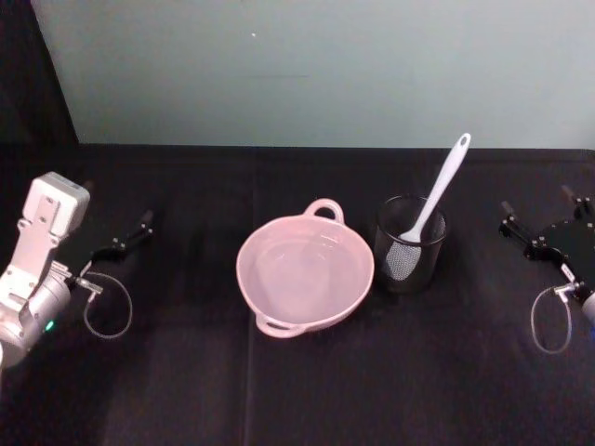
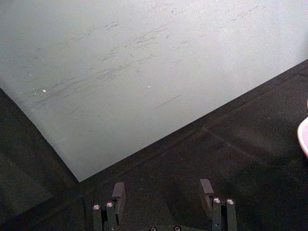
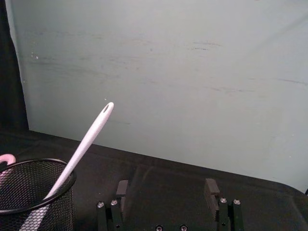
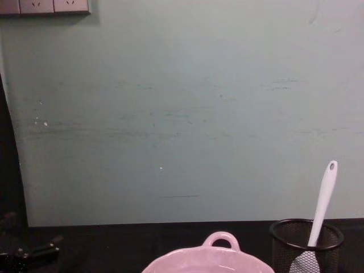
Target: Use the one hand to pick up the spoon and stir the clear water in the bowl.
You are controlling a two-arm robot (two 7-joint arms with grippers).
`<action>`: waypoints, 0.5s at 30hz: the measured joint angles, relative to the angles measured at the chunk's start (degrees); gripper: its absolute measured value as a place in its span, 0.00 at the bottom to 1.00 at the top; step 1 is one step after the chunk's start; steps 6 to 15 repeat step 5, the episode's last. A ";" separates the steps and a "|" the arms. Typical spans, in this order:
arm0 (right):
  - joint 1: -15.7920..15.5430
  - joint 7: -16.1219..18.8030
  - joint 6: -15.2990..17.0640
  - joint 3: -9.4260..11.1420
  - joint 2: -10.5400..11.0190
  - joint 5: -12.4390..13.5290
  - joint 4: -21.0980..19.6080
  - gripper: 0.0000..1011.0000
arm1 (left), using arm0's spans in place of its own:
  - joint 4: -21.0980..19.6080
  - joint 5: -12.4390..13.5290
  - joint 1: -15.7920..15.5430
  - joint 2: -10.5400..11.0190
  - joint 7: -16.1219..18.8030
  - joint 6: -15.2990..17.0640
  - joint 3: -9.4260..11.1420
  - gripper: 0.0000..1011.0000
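The pale pink bowl (image 1: 265,302) stands mid-table, its loop handle turned toward the back wall, and the clear water (image 1: 302,269) inside gives only faint glints. Right of the bowl, the white spoon (image 1: 446,181) stands head-down in a black wire-mesh cup (image 1: 410,265), with its handle leaning up and to the right. My right gripper (image 1: 536,206) rests open at the table's right edge, well clear of the cup. In the right wrist view the right gripper (image 3: 166,188) holds nothing, with the spoon (image 3: 86,139) off to one side. My left gripper (image 1: 130,234) sits open at the far left.
Black cloth covers the table, which ends at a pale green wall behind. Loose cable loops (image 1: 107,307) hang near each wrist. The bowl (image 4: 205,259) and mesh cup (image 4: 307,242) show low in the chest view, and the bowl's rim (image 2: 304,137) edges the left wrist view.
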 joint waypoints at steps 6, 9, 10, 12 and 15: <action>0.02 0.03 0.04 -0.13 0.10 0.01 -0.12 0.99 | 0.00 0.00 0.00 0.00 0.00 0.00 0.00 1.00; 0.02 0.03 0.04 -0.13 0.10 0.01 -0.12 0.99 | 0.00 0.00 0.00 0.00 0.00 0.00 0.00 1.00; 0.02 0.03 0.04 -0.13 0.10 0.01 -0.12 0.99 | 0.00 0.00 0.00 0.00 0.00 0.00 0.00 1.00; 0.02 0.03 0.04 -0.13 0.10 0.01 -0.12 0.99 | 0.00 0.00 0.00 0.00 0.00 0.00 0.00 1.00; 0.02 0.03 0.04 -0.13 0.10 0.01 -0.12 0.99 | 0.00 0.00 0.00 0.00 0.00 0.00 0.00 1.00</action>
